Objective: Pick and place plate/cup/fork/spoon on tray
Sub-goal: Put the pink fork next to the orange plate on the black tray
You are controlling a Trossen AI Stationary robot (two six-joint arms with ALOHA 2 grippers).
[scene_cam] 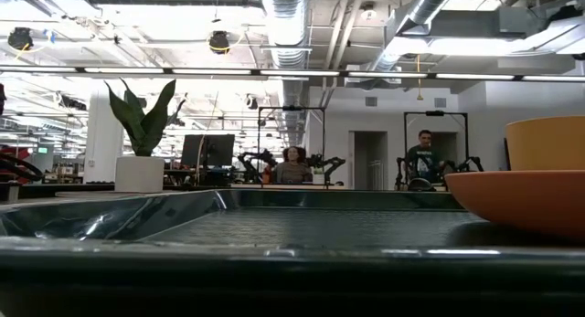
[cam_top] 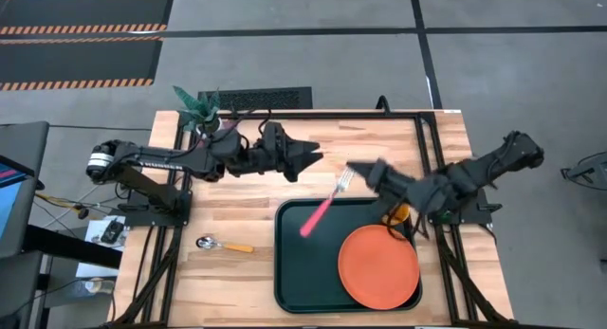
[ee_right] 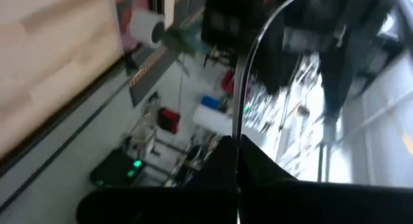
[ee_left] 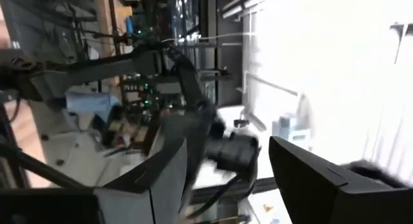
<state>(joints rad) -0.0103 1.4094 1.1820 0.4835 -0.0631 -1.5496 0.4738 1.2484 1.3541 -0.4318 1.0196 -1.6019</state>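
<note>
— So, biggest first: where's the tray (cam_top: 296, 272)?
— On the wooden table (cam_top: 237, 191), toward five o'clock of its middle. The plate (cam_top: 378, 265) lies flat inside it, in the four o'clock part of the tray, close to the rim there.

— And the cup (cam_top: 402, 213)?
— Just past the plate at about one o'clock, mostly hidden under the right arm from above (the low view shows it standing behind the plate).

— The fork (cam_top: 324, 205)?
— Held in the air by its tines in the right gripper (cam_top: 355, 170), fingers pinched on the metal end. The pink handle slants down toward seven o'clock, over the tray's eleven o'clock corner.

— The spoon (cam_top: 222, 244)?
— Lying on the bare wood at nine o'clock of the tray, well apart from it, bowl pointing away from the tray.

— What about the left gripper (cam_top: 311, 155)?
— Hanging above the table at twelve o'clock of the tray, holding nothing; its wrist view shows the fingers (ee_left: 310, 175) about half open.
</note>
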